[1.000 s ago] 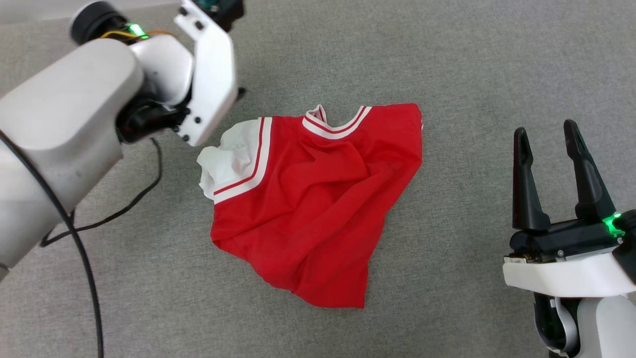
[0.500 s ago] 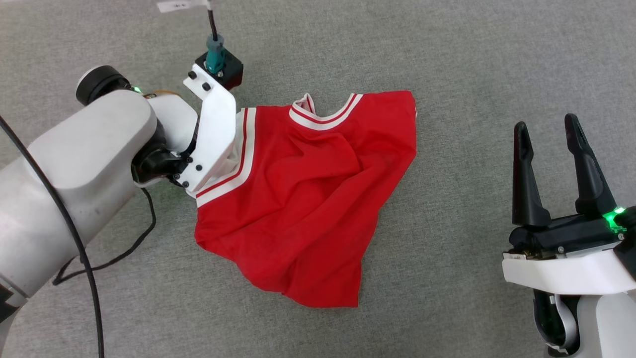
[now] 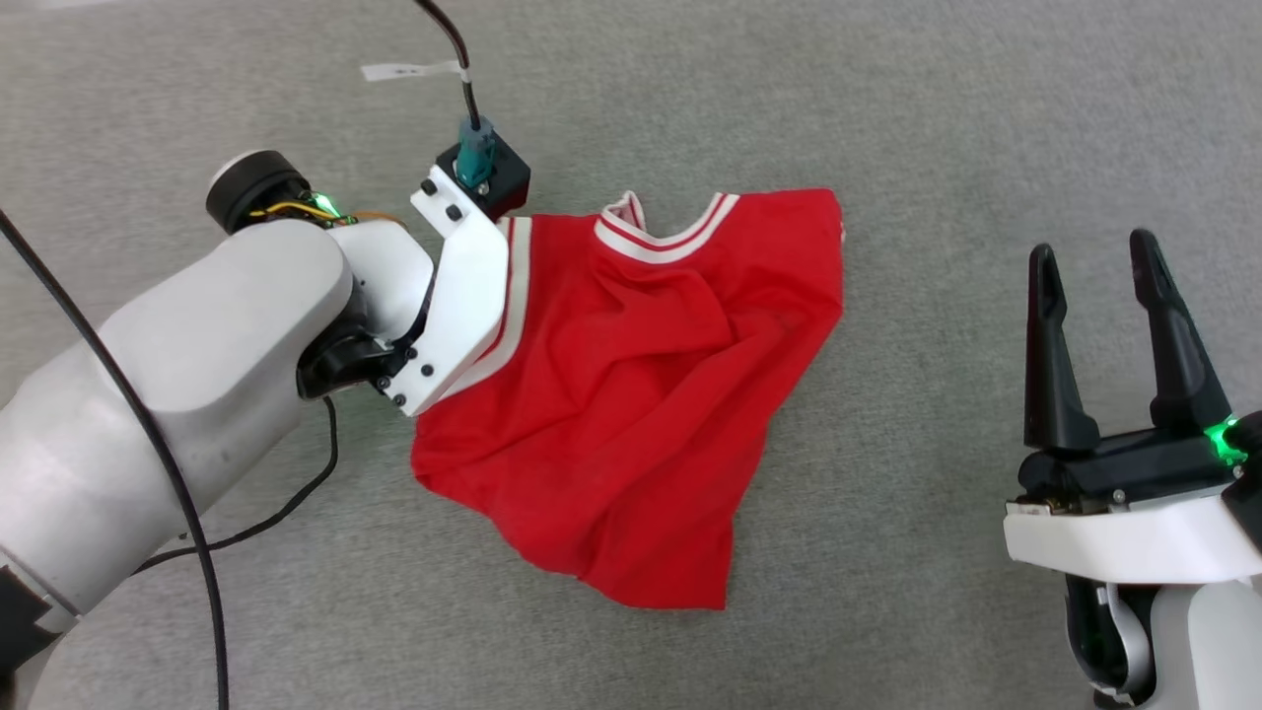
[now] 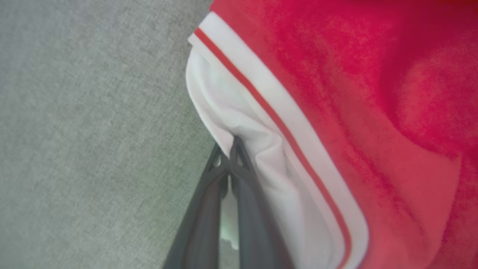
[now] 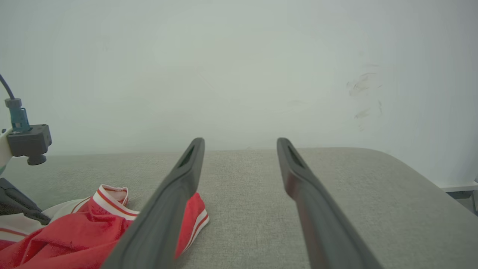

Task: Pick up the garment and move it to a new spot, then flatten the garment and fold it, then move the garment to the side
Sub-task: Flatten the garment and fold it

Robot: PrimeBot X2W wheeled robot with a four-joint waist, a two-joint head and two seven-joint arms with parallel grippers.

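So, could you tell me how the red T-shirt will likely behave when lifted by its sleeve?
Probably floppy: the T-shirt lies in soft crumpled folds, so it should hang limp from the white sleeve the left gripper pinches. It looks thin, so likely light. Its trailing hem may drag on the grey cloth surface.

Light's soft and even, looks like it comes from overhead. No glare, just faint shadows under the garment (image 3: 631,394) on the grey worktop (image 3: 887,99). Head view is crisp. The left wrist view is grainy and soft up close, with the left gripper (image 4: 229,147) jaws blurred. The right gripper (image 5: 241,144) jaws are fuzzy too, and the wall (image 5: 239,56) behind is washed out.
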